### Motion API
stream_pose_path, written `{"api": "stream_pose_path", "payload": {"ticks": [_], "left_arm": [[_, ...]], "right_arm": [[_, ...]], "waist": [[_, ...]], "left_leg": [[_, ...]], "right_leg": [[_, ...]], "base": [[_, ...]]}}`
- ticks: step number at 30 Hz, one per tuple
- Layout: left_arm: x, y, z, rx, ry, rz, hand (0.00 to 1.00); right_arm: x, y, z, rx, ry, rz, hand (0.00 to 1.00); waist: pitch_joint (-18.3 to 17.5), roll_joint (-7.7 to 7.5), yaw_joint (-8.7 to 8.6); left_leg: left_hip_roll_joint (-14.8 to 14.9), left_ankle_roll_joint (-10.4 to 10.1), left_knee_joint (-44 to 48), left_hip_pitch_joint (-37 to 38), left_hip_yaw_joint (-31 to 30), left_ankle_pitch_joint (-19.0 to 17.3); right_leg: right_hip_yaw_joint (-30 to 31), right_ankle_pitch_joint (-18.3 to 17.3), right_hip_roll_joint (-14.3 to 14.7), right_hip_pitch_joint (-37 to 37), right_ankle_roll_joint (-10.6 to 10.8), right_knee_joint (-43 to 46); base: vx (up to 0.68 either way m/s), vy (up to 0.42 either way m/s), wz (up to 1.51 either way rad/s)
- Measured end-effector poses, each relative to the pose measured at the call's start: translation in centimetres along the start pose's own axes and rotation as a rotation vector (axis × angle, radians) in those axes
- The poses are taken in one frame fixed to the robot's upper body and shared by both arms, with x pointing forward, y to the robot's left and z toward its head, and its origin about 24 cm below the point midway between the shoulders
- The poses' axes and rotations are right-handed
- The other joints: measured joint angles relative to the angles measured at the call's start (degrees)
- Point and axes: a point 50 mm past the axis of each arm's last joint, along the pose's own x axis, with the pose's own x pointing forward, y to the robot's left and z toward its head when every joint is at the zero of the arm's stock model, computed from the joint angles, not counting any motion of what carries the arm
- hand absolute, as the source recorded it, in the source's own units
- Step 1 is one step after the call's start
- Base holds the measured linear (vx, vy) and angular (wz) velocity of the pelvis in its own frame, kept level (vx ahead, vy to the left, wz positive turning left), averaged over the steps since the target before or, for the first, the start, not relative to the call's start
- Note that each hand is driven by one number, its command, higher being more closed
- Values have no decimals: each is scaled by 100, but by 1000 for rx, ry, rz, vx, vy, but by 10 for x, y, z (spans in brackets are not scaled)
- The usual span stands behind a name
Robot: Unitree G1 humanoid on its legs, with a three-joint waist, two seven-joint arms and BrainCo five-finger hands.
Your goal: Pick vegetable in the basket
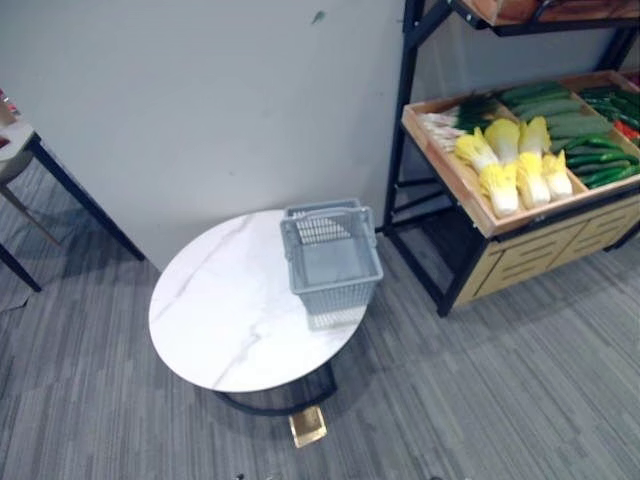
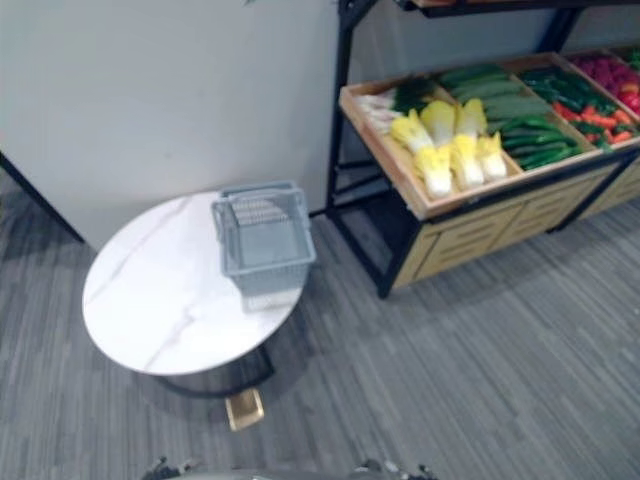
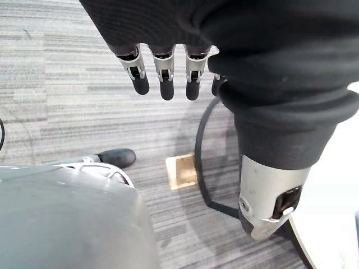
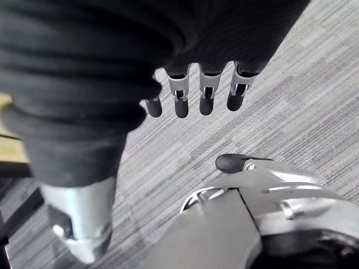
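Observation:
A grey plastic basket (image 1: 331, 257) stands empty on the right part of a round white marble table (image 1: 220, 310). To its right a wooden crate (image 1: 470, 195) on a black rack holds yellow-white cabbages (image 1: 515, 160), green cucumbers (image 1: 590, 150) and dark leafy greens (image 2: 415, 92). My left hand (image 3: 162, 70) hangs over the carpet by the table's black base with straight fingers and nothing in it. My right hand (image 4: 205, 92) hangs over bare carpet, fingers straight, holding nothing.
A grey wall runs behind the table. A dark-legged table (image 1: 40, 160) stands at the far left. A brass block (image 1: 308, 426) lies on the carpet under the round table. Red vegetables (image 2: 610, 85) fill the crate's far right end. Open carpet lies in front of the rack.

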Motion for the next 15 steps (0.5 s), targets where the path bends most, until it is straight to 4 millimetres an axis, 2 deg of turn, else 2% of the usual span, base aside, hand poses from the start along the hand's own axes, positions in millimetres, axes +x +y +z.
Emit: {"api": "stream_pose_path", "payload": {"ticks": [7, 15], "left_arm": [[2, 3, 13, -77, -45, 24, 0], [-1, 3, 1, -88, -16, 25, 0]], "right_arm": [[-1, -9, -4, 96, 1, -38, 0], [1, -8, 5, 118, -21, -43, 0]], "waist": [[-6, 10, -7], [-22, 35, 23]], "left_leg": [[15, -8, 9, 74, -4, -24], [10, 7, 33, 85, -131, -12]], "right_leg": [[100, -5, 17, 27, 2, 90], [35, -8, 12, 76, -3, 124]], "base": [[21, 0, -3], [-9, -5, 5]]}}
